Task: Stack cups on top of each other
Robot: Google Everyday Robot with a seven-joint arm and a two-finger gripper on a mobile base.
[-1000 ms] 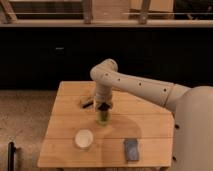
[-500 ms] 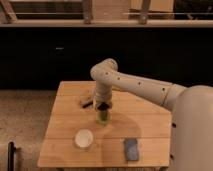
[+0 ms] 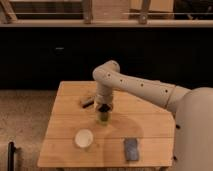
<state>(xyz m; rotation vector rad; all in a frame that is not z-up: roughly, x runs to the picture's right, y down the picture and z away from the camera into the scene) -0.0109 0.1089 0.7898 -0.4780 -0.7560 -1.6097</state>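
Observation:
The lime-green cup stands near the middle of the wooden table. My gripper hangs straight down over it, right at the cup's top. The cream-white cup stands upright on the table, in front and to the left of the green cup, apart from it.
A small dark block lies on the table left of the gripper. A flat dark grey rectangle lies near the front right. My arm reaches in from the right. A dark counter wall stands behind the table.
The gripper and green cup have shifted only slightly; the white cup, block and rectangle have not moved.

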